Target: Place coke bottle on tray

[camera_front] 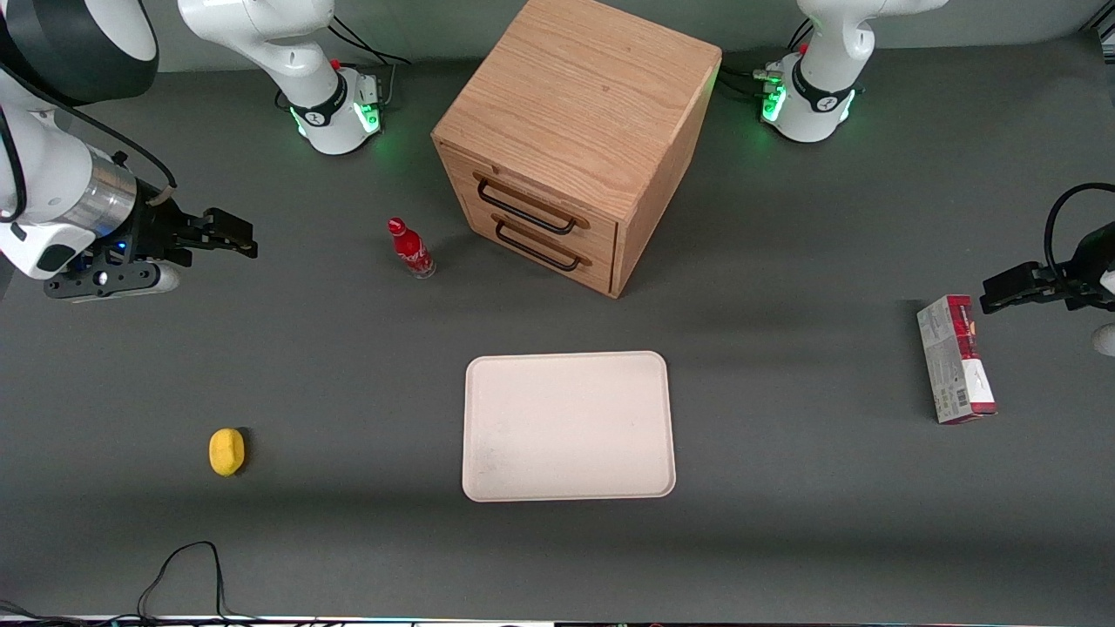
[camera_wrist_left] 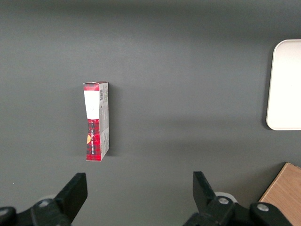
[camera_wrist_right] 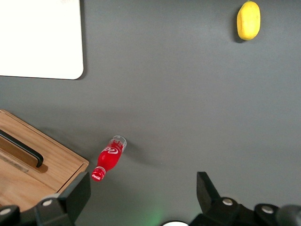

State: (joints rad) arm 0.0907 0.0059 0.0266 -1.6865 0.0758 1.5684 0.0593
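right arm: raised at its own end of the table | gripper: fingers spread wide, holding nothing | coke bottle: upright on the table beside the drawer cabinet, well apart from the jaws | tray: nearer the front camera

Near the black gripper stands the red, white-lettered coke bottle; farther off lie the cream-pink tray and a yellow lemon on the dark grey counter.

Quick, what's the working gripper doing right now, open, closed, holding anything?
Right gripper: open, holding nothing, hovering toward the working arm's end of the table, apart from the coke bottle.
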